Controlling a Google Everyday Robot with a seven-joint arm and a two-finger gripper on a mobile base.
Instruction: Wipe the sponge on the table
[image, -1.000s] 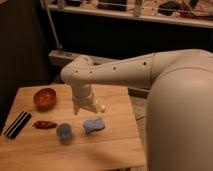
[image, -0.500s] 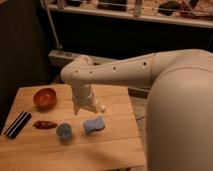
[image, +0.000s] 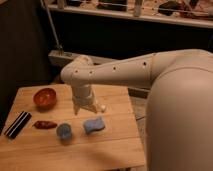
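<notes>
arm (image: 125, 72) reaching L, tool (image: 89, 109) ctr-left, pointing dwn

A dark wall (image: 125, 37) is seen behind, topped by a pale shelf (image: 150, 16); a thin metal pole (image: 53, 30) is set at left.

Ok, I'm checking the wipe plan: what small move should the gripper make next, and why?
Probably lower onto the sponge: the gripper hangs above the table just behind it, not touching, and the sponge lies free beside the blue cup.

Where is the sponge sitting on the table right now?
In the camera view the sponge lies on the table near its middle front, just picture-right of the blue cup, with the gripper hanging just beyond it.
</notes>
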